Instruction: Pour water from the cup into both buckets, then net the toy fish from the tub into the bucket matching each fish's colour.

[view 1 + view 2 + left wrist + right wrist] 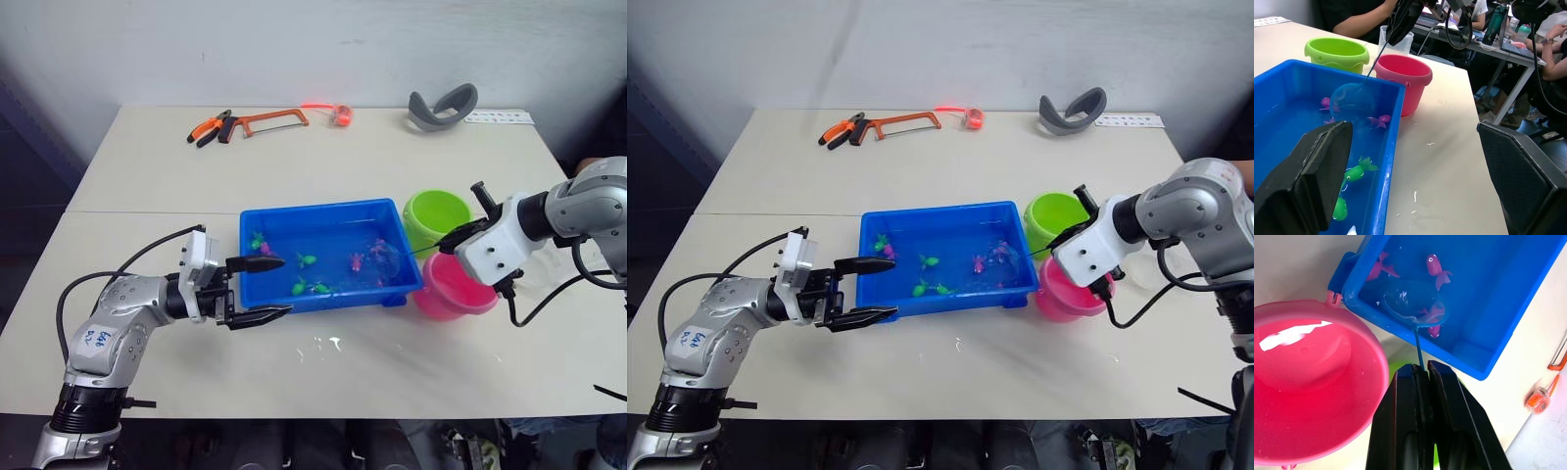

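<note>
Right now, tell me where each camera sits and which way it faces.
Head eyes: look forward and down at the table; both arms show; tub central.
Left wrist: looks along the open left gripper over the tub toward the green bucket and pink bucket.
Right wrist: looks down the right gripper, shut on the net.
All share tub and net.

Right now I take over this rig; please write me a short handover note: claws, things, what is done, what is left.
Right claw: shut on the net, hoop dipped in the tub among pink fish.
Left claw: open, empty, at the tub's near left corner.
Green bucket and pink bucket stand right of the tub.
Done: pink bucket holds water.
Left: net all fish; green fish are in the tub too.
</note>
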Tool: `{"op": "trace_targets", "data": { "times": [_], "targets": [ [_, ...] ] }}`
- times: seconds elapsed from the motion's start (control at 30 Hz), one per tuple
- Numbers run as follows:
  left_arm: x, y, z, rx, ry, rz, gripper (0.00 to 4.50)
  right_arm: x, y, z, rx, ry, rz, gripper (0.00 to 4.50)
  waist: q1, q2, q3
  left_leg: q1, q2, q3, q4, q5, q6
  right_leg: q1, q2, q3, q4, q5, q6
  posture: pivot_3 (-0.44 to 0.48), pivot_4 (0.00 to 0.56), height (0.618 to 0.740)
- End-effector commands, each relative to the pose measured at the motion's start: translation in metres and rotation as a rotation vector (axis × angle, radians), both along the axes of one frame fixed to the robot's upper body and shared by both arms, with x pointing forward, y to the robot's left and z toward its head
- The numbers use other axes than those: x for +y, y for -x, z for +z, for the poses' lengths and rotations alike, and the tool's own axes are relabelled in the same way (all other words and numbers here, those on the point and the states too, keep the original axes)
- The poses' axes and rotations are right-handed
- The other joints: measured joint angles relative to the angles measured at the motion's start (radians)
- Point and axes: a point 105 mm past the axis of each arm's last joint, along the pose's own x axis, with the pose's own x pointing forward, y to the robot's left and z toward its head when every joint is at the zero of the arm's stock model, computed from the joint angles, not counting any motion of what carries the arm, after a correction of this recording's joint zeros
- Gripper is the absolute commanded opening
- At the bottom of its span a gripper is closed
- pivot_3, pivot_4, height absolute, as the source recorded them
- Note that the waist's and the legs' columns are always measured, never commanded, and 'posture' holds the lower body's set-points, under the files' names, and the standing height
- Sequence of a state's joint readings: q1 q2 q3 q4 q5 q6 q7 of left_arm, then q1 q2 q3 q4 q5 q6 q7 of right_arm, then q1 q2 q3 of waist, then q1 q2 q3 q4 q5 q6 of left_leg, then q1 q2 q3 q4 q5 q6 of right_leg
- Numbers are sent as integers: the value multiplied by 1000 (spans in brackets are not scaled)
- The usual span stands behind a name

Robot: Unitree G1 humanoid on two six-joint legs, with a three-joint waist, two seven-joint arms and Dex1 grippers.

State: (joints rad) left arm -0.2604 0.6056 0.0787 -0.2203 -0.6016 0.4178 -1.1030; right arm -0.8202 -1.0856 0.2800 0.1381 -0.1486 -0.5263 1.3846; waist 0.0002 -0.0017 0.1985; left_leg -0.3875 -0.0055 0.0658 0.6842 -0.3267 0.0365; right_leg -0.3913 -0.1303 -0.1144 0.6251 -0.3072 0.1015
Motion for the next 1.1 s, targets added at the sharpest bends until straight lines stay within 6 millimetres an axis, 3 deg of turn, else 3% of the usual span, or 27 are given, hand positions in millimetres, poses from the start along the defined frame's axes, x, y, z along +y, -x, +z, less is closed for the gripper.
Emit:
{"op": "trace_targets", "data": {
  "times": [0.03, 0.2, 0.5, 0.7, 0.9, 1.1],
  "targets": [
    [0, 0, 7, -37, 7, -8, 4423, 2, 4, 2, 11, 32, 28, 0, 0, 0, 0, 0, 0, 0, 0, 0, 0, 0, 0, 0, 0, 0, 0, 0, 150, 740],
    [2, 0, 8, -36, 3, -5, 4423, 3, 14, -2, 98, 35, 36, 0, 0, 0, 0, 0, 0, 0, 0, 0, 0, 0, 0, 0, 0, 0, 0, 0, 150, 740],
    [5, -1, 7, -38, -1, 9, 4423, 7, 19, 3, 235, -108, -65, 0, 1, 0, 0, 0, 0, 0, 0, 0, 0, 0, 0, 0, 0, 0, 0, 0, 150, 740],
    [7, 0, 6, -39, -4, 17, 4423, 14, 14, 7, 296, -270, -170, 0, 0, 0, 0, 0, 0, 0, 0, 0, 0, 0, 0, 0, 0, 0, 0, 0, 150, 740],
    [11, 0, 5, -39, -11, 29, 4423, 3, 7, 11, 300, -316, -255, 0, 1, 0, 0, 0, 0, 0, 0, 0, 0, 0, 0, 0, 0, 0, 0, 0, 150, 740],
    [14, -1, 6, -42, -12, 38, 4423, 3, 11, 15, 421, -501, -327, 0, 1, 0, 0, 0, 0, 0, 0, 0, 0, 0, 0, 0, 0, 0, 0, 0, 150, 740]
  ]
}}
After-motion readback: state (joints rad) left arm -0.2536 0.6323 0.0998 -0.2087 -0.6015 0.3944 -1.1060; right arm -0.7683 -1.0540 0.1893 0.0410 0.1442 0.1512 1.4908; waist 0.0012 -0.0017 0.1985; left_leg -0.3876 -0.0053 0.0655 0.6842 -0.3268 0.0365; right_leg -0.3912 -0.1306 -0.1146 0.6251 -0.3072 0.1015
